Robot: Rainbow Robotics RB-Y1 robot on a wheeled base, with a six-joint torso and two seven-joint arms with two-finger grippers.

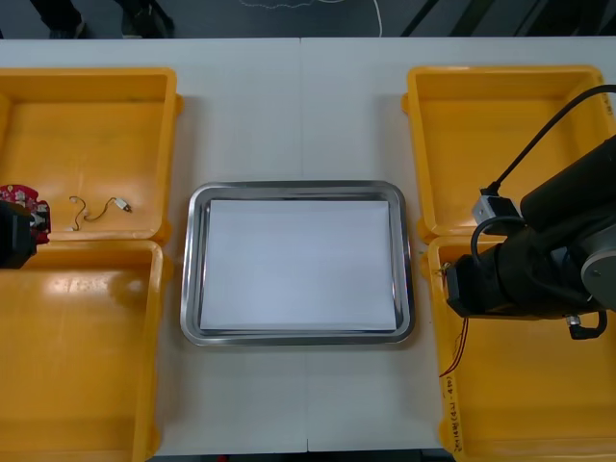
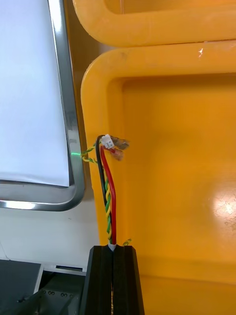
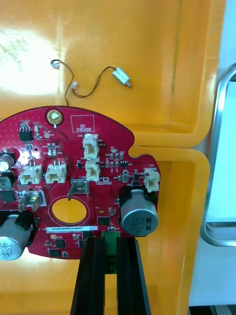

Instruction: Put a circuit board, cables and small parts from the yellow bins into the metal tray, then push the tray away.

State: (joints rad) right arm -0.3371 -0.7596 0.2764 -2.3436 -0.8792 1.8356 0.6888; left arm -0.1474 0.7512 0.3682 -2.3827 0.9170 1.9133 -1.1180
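Right claw [image 2: 113,248]: closed on the cable [image 2: 109,197], which is pinched partway along between fingers that stand almost together. The cable is made up of red, black and twisted yellow-green strands. It rises from the fingertips and ends in a small white plug [image 2: 107,142]. It is held just right of the tray [image 2: 69,123], over the tray-side wall of the near right bin [image 2: 172,172]. One yellow-green strand bends toward the tray rim; whether it touches the rim cannot be told.

Left claw [image 3: 110,243]: closed on the board [image 3: 73,172], which is gripped at its edge, with a green part [image 3: 111,241] caught between the fingers. The board is held face up, well left of the tray, over the seam where the far left bin [image 3: 147,49] and the near left bin [image 3: 162,221] meet.

Black cable [image 3: 91,83]: noted lying loose on the floor of the far left bin. In the front view it is placed between the board and the tray, apart from both.

Tray: set at the middle of the surface [image 1: 289,87], between the bins at each side. A shiny rim and a white inside are recorded.
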